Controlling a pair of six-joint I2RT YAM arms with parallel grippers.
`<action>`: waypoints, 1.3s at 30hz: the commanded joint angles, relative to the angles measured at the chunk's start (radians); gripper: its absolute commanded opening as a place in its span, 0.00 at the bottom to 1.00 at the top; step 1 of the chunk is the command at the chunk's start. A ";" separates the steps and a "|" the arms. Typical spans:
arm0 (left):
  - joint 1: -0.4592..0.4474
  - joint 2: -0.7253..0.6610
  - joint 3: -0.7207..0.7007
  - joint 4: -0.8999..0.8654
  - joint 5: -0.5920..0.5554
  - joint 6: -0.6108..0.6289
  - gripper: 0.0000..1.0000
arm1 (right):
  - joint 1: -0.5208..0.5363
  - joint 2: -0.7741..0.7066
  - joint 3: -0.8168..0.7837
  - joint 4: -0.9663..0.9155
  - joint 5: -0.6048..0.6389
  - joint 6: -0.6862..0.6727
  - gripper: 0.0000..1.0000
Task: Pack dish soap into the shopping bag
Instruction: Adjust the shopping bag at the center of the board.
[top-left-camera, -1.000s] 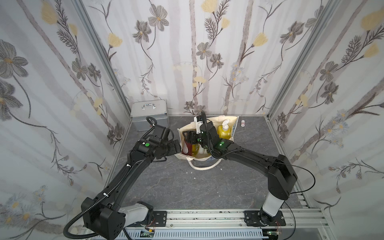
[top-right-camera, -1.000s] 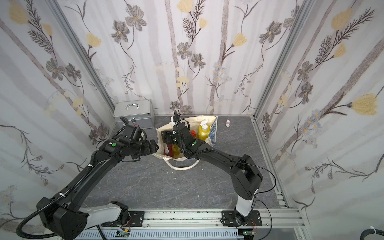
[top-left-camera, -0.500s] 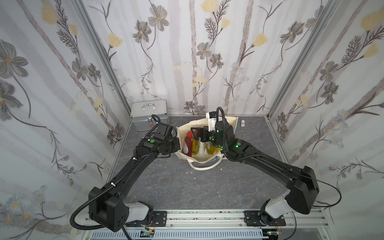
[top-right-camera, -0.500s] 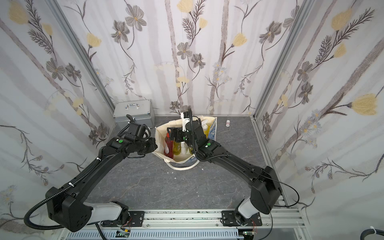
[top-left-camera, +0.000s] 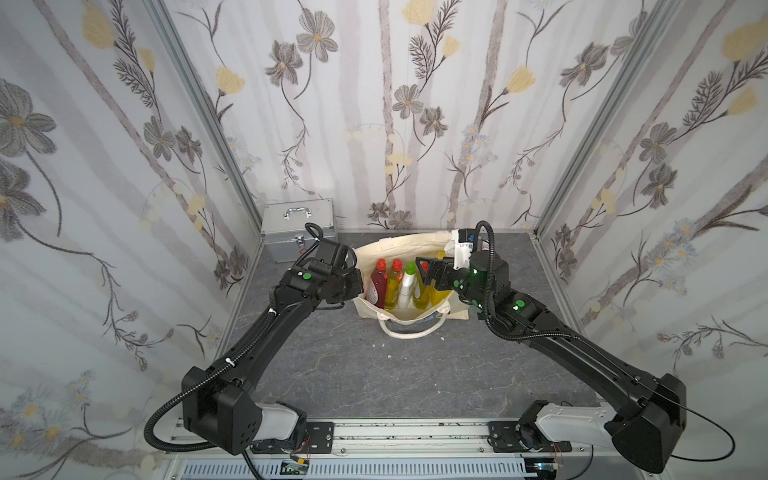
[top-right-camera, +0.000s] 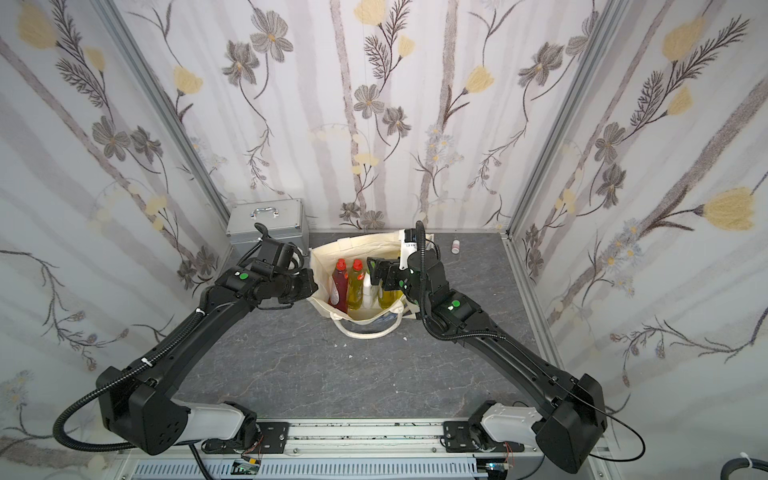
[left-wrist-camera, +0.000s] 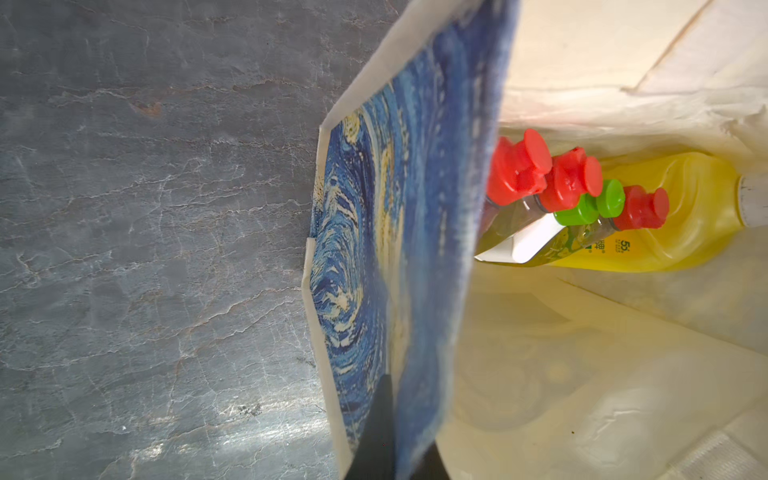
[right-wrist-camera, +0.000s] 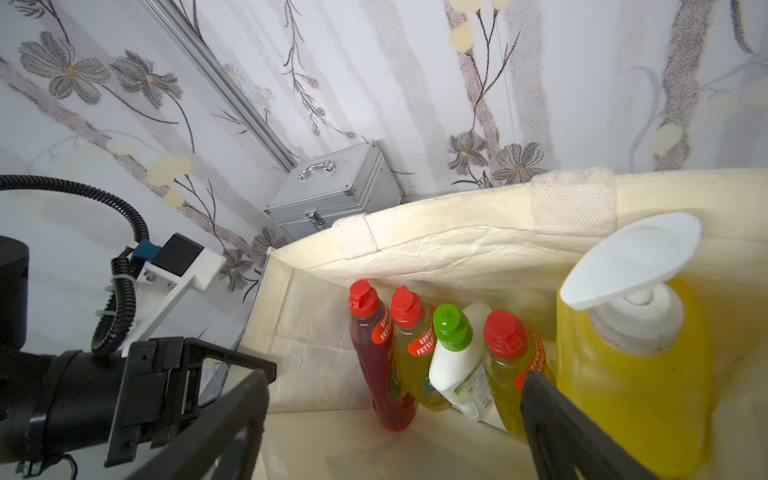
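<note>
All five dish soap bottles are inside the shopping bag (top-left-camera: 415, 321), which stands open on the counter (top-left-camera: 395, 374). No bottle is left outside that I can see.

They stand in a row, left to right: red-liquid bottle (top-left-camera: 377, 284), yellow-green bottle (top-left-camera: 394, 286), white green-capped bottle (top-left-camera: 407, 282), second yellow-green bottle (top-left-camera: 422, 294), and the big yellow pump bottle (right-wrist-camera: 636, 386) at the right end. All are close to upright, with long axes vertical, caps up and sides touching or nearly so.

The left hand (top-left-camera: 353, 286) is pinched tight on the bag's left side wall; the left wrist view shows the printed wall running between its fingers.

The right hand (top-left-camera: 430, 270) is spread wide and holds nothing. It sits at the bag mouth over the right end of the row, with the bottles below it and off to its left. It is the nearer arm to the bottles.

Judgement: packing looks done. The likely next move is the right hand clearing straight up, parallel to the bottle axes. The risk is clipping the pump head or the bag rim.

A silver case (top-left-camera: 298, 226) sits in the back left corner, apart from the bag.
</note>
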 joint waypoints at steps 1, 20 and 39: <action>0.001 0.011 0.030 0.050 0.003 -0.017 0.00 | -0.011 -0.024 -0.015 -0.008 0.019 -0.010 0.94; -0.014 0.050 0.159 0.026 0.020 -0.047 0.00 | -0.061 -0.079 -0.083 -0.009 0.031 0.004 0.95; -0.023 0.022 0.195 0.005 0.024 -0.062 0.00 | -0.068 -0.097 -0.092 -0.009 0.036 0.011 0.99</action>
